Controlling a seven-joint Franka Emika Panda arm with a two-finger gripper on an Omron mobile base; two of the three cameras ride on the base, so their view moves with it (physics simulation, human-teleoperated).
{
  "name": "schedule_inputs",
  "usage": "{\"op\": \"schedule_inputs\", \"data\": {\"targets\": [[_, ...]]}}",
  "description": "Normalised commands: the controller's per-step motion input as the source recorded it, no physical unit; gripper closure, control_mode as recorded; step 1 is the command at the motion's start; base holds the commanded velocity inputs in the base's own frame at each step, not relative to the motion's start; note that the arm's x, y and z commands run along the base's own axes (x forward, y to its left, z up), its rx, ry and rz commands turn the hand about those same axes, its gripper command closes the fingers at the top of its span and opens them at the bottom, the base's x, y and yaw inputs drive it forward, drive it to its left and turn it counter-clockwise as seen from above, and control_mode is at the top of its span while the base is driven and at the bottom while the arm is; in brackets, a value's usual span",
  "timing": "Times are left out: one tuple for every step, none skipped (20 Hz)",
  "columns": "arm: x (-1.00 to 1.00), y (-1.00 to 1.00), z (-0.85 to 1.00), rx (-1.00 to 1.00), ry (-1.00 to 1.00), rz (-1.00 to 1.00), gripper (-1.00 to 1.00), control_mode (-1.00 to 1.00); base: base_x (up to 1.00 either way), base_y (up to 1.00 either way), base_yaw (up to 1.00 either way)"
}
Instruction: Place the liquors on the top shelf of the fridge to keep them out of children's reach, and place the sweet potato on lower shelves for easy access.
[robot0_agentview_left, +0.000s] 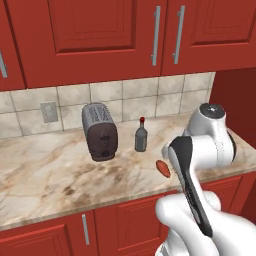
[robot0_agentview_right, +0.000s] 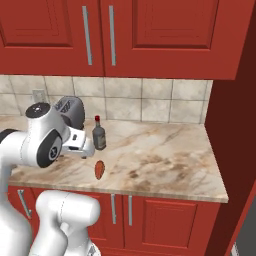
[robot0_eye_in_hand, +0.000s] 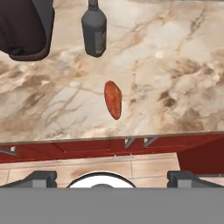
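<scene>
With its jaws wide and holding nothing, the gripper (robot0_eye_in_hand: 109, 178) hangs back over the table's (robot0_eye_in_hand: 175, 65) front edge, looking down on the sweet potato (robot0_eye_in_hand: 113, 99) lying near that edge, 1 grey liquor bottle (robot0_eye_in_hand: 94, 30) upright behind it beside the toaster (robot0_eye_in_hand: 24, 26), likely lining up a grasp.

One bottle (robot0_agentview_left: 141, 136) stands on the surface (robot0_agentview_left: 60, 170), grey glass with a red cap (the same one shows in the right base view (robot0_agentview_right: 99, 134) and in the hand view (robot0_eye_in_hand: 94, 29))

One sweet potato (robot0_agentview_left: 163, 168) lies on the surface, also seen from the right (robot0_agentview_right: 100, 169) and from the hand (robot0_eye_in_hand: 113, 99)

One toaster (robot0_agentview_left: 99, 131)

One wall socket (robot0_agentview_left: 49, 111) on the tiles

Three bar handles (robot0_agentview_left: 167, 35) on the upper cabinet doors in the left base view; one handle (robot0_agentview_left: 85, 229) on the lower doors there

Two dark fingers (robot0_eye_in_hand: 38, 178) at the bottom of the hand view
</scene>
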Motion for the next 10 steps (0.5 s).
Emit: {"op": "schedule_inputs", "data": {"targets": [[0.45, 0.0, -0.63, 0.0, 0.19, 0.0, -1.0, -1.0, 0.0, 0.0, 0.0], [0.45, 0.0, -0.49, 0.0, 0.18, 0.0, -1.0, -1.0, 0.0, 0.0, 0.0], [0.43, 0.0, -0.46, 0.0, 0.19, 0.0, -1.0, -1.0, 0.0, 0.0, 0.0], [0.41, -0.03, -0.41, 0.0, 0.2, 0.0, -1.0, -1.0, 0.0, 0.0, 0.0], [0.38, 0.0, -0.36, 0.0, 0.18, 0.0, -1.0, -1.0, 0.0, 0.0, 0.0], [0.34, 0.0, -0.35, 0.0, 0.16, 0.0, -1.0, -1.0, 0.0, 0.0, 0.0], [0.34, 0.0, -0.35, 0.0, 0.15, 0.0, -1.0, -1.0, 0.0, 0.0, 0.0], [0.34, 0.0, -0.36, 0.0, 0.16, 0.0, -1.0, -1.0, 0.0, 0.0, 0.0], [0.35, -0.02, -0.4, 0.0, 0.17, 0.0, -1.0, -1.0, 0.0, 0.0, 0.0], [0.37, -0.04, -0.45, 0.0, 0.17, 0.0, -1.0, -1.0, 0.0, 0.0, 0.0]]}}
